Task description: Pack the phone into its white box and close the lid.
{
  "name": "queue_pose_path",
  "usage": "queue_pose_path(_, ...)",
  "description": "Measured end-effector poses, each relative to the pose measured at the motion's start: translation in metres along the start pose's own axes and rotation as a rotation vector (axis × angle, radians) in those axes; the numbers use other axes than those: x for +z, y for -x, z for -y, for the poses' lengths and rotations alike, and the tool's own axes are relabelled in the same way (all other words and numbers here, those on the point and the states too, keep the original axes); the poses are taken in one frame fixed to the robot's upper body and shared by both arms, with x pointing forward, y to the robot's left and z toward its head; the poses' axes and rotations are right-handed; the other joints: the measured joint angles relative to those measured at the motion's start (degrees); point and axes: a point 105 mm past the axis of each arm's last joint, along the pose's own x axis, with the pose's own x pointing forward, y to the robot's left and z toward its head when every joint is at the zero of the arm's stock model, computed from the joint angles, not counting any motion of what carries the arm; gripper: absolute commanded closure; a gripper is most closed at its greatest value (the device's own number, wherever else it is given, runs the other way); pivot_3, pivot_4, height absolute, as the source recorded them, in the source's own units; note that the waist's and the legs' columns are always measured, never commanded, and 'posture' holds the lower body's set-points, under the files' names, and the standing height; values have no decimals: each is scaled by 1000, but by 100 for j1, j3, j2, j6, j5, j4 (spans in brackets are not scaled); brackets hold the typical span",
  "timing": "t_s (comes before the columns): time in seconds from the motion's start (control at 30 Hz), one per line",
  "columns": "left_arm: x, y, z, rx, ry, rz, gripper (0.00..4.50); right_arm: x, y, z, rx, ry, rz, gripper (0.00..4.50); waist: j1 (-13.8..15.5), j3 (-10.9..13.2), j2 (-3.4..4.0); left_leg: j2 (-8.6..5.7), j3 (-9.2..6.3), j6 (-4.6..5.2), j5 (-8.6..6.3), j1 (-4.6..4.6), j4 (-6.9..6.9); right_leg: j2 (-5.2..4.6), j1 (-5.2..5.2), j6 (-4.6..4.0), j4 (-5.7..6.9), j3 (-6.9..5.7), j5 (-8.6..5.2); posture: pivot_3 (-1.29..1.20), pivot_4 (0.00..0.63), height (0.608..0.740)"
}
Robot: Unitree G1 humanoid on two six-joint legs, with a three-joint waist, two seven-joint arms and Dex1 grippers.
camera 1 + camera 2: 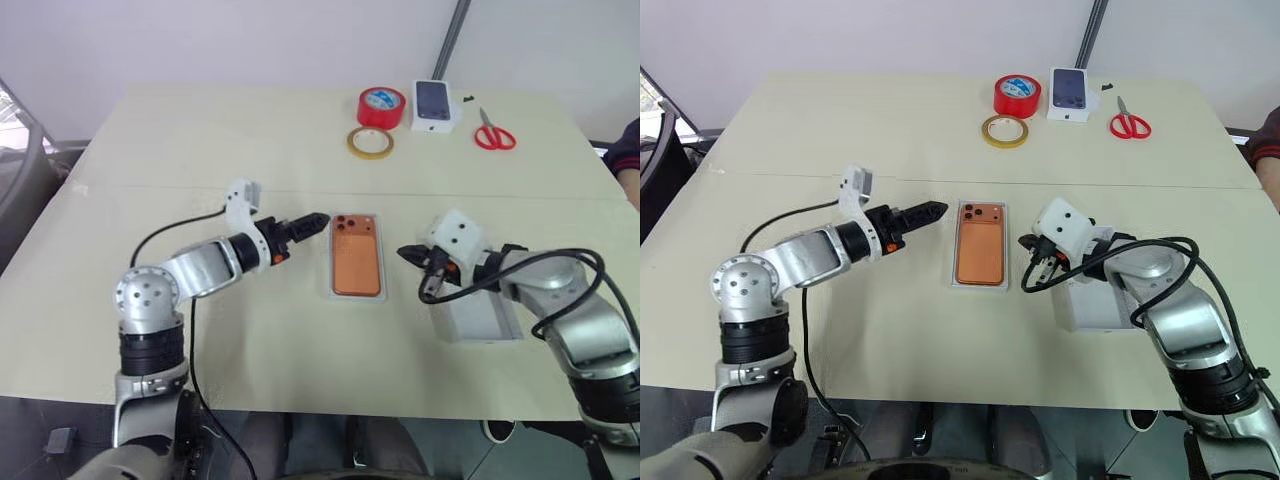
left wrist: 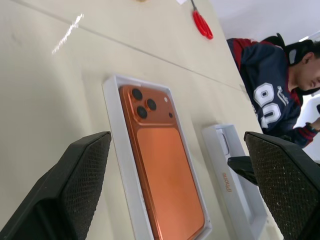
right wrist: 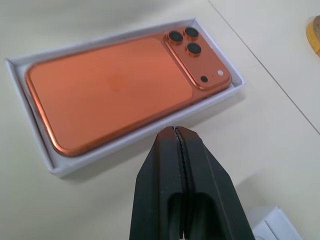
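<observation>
We see the phone lying back up inside the white box near the middle of the tabletop, its camera lenses toward the far edge. Our left pincer points at the box's far left corner, just beside it, and its jaws stand wide open. Our right pincer hangs to the right of the box, apart from it, above the left side of the lid. Along the far edge sit a red tape roll, a yellow tape ring, a small white carton printed with a dark phone, and red-handled scissors.
</observation>
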Motion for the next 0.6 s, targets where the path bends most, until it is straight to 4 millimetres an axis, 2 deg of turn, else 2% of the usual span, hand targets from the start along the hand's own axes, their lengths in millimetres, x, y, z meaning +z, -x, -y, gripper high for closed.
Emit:
queue_pose_path(0.07, 5, 3, -5, 23, -36, 16, 924, -4, -3, 2, -9, 14, -31, 4500, -4, 0, 0, 1, 0, 0, 0, 0, -1, 1, -1, 0, 0, 0, 0, 0, 150, 740)
queue_pose_path(0.17, 6, 8, -30, 165, -243, -27, 2403, -10, -10, 10, -48, 33, -101, 4500, -46, 1, 6, 0, 2, -2, 1, 4, -9, 5, -2, -1, 0, 2, -1, 0, 150, 740)
queue_pose_path(0.23, -2, 7, -42, 211, -338, -70, 3483, -17, -13, 14, -68, 44, -149, 4500, -36, 3, 10, -1, 3, -2, 1, 3, -12, 3, -3, -2, -3, 2, -1, 0, 150, 740)
queue_pose_path(0.3, -11, -1, -44, 200, -384, -105, 4467, -18, -18, 14, -66, 73, -177, 4500, 5, 3, 10, -1, 3, -1, 1, 1, -10, 0, -3, -2, -4, 2, -1, 0, 150, 740)
queue_pose_path(0.4, -29, -13, -46, 186, -509, -199, 4467, -19, -29, 11, -68, 127, -211, 4500, 2, 3, 10, -2, 3, -1, 1, 0, -10, 0, -3, -2, -4, 2, -1, 0, 150, 740)
queue_pose_path(0.6, -39, -39, -36, 116, -634, -261, 4467, -17, -48, 2, -39, 148, -218, 4500, -10, 3, 11, -1, 3, 0, 1, -3, -9, 1, -7, -2, -2, 2, -1, 0, 150, 740)
